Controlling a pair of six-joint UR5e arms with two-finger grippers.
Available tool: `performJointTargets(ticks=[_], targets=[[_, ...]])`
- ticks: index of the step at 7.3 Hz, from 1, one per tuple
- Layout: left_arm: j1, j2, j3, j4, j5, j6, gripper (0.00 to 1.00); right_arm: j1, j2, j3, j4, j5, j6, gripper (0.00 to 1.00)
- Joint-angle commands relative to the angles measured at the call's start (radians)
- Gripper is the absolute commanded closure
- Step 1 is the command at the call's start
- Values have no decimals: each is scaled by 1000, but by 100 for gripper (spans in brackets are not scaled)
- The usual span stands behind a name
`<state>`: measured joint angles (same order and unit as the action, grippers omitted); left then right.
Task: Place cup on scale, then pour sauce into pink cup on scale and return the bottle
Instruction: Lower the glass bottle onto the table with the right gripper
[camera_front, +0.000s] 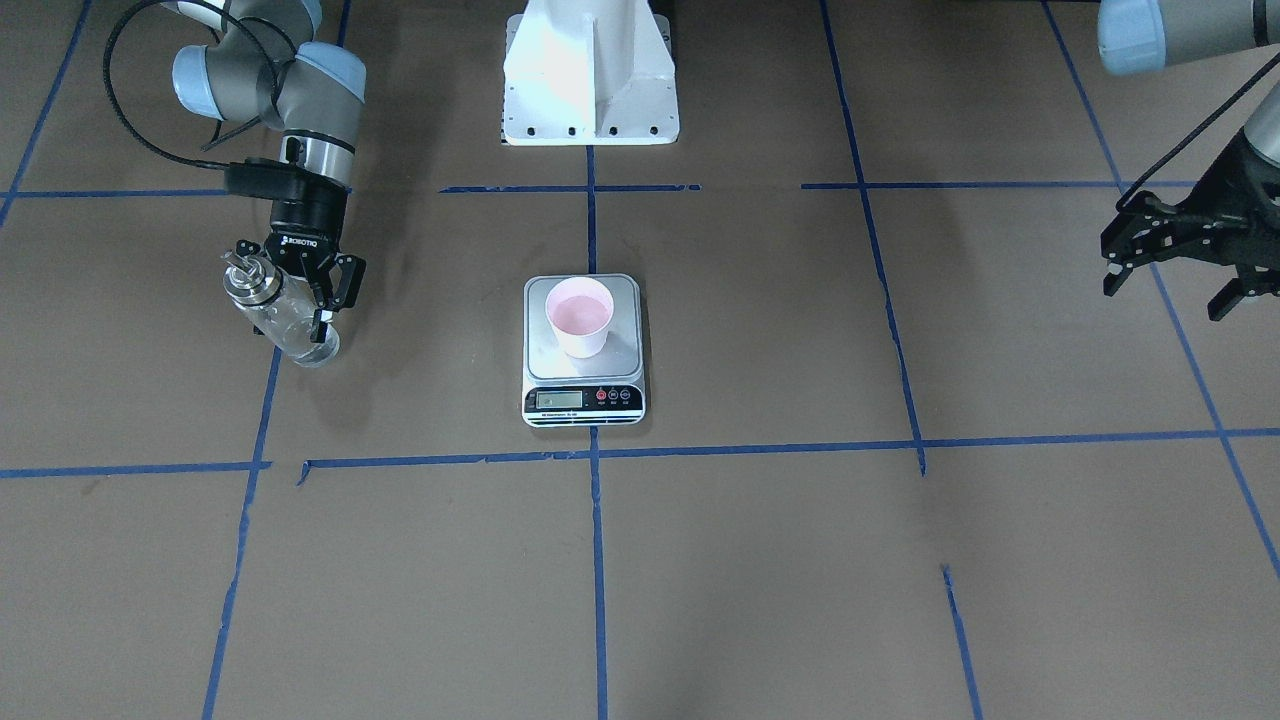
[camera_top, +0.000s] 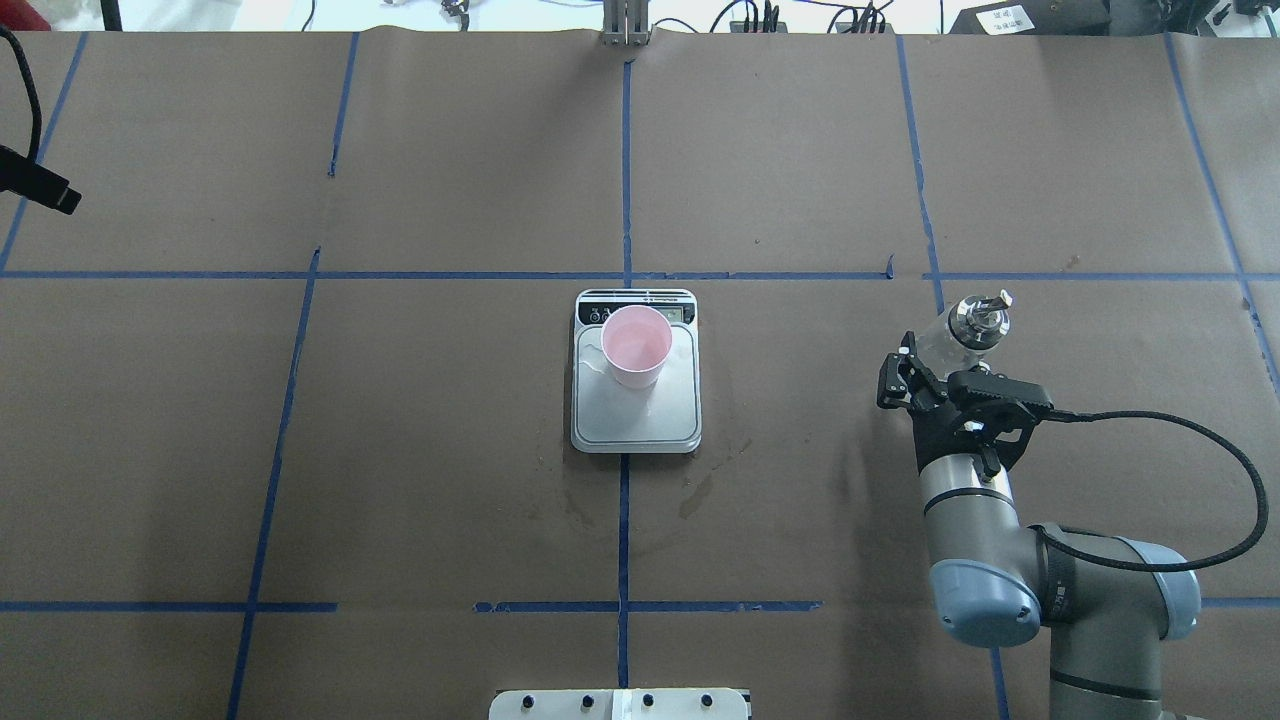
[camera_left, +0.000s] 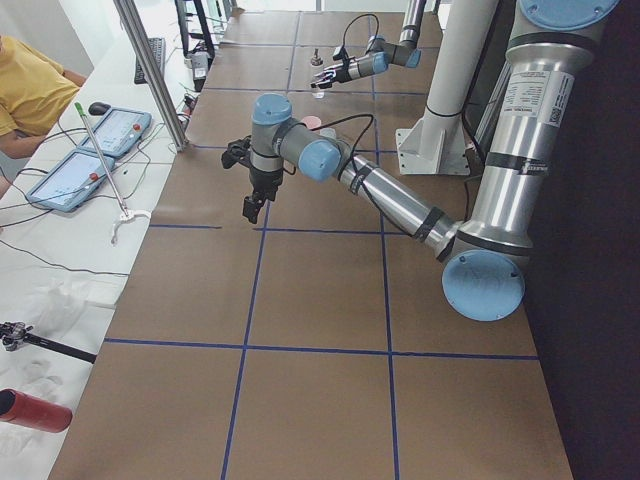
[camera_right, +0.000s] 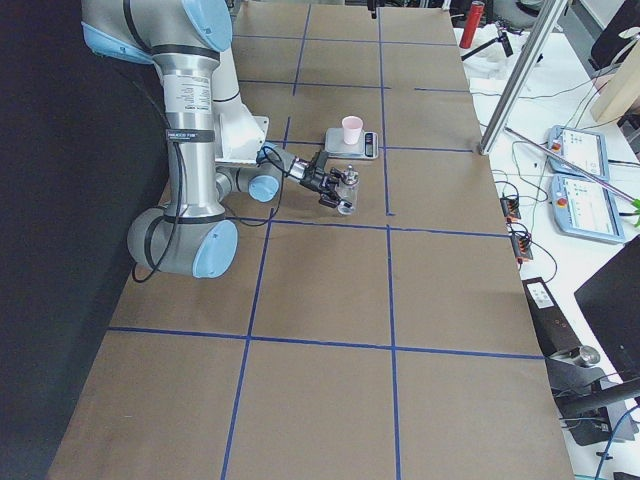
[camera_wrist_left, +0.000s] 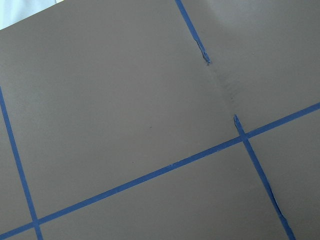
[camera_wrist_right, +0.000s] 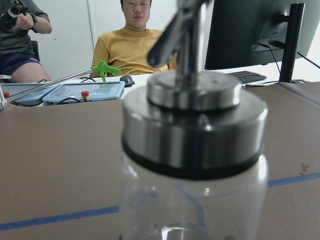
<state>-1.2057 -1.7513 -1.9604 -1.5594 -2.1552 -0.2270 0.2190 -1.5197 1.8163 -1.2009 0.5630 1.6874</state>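
Note:
The pale pink cup (camera_front: 579, 315) stands upright on the steel plate of the scale (camera_front: 585, 400) at mid-table; both also show in the overhead view, cup (camera_top: 636, 345) and scale (camera_top: 640, 425). The clear glass bottle (camera_front: 285, 320) with silver collar and spout is held above the table to the robot's right. My right gripper (camera_front: 295, 310) is closed, its fingers gripping the bottle (camera_top: 955, 335). The bottle fills the right wrist view (camera_wrist_right: 192, 150); I cannot make out its clear sauce. My left gripper (camera_front: 1170, 290) is open and empty, raised far off to the robot's left.
The white robot base (camera_front: 590, 80) stands behind the scale. Wet patches (camera_top: 700, 490) mark the paper near the scale and its plate. Blue tape lines grid the brown table. Operators, tablets and a monitor sit beyond the far table edge (camera_wrist_right: 135, 45).

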Motion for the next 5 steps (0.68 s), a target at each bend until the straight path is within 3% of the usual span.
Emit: performJointTargets(ticks=[1,5], targets=[[0,0,0,1,0,0,0,0,-11,-3,0,5,0,100],[0,0,0,-1,0,0,0,-1,-14,-5,0,14,0,100]])
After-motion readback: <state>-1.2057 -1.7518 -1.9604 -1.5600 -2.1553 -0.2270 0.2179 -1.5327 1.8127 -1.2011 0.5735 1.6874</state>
